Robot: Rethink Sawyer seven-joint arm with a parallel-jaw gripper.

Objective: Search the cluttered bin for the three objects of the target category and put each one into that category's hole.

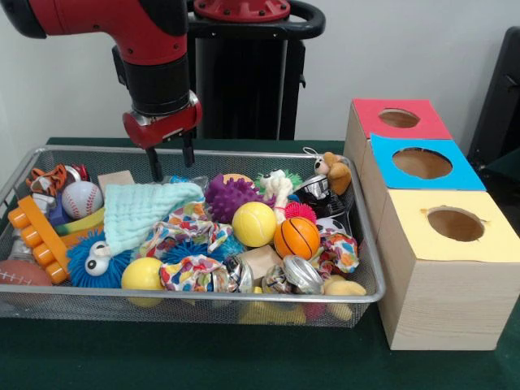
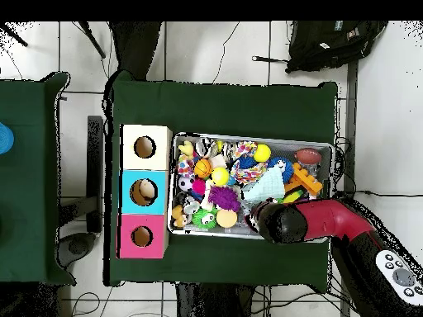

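Observation:
The wire mesh bin is full of toys; it also shows in the overhead view. My gripper hangs over the bin's far side, just above the clutter beside a mint green cloth. Its two black fingers stand apart with nothing between them. In the overhead view the red arm covers the gripper. No clear plastic bottle shows plainly; only a scrap of clear plastic lies under the fingers. The blue-panelled hole is the middle one of the wooden box, with something pale showing in it from overhead.
The box also has a red-panelled hole and a yellow-panelled hole. The bin holds crushed shiny cans, a yellow ball, a small basketball, a purple spiky ball, a baseball and an orange block.

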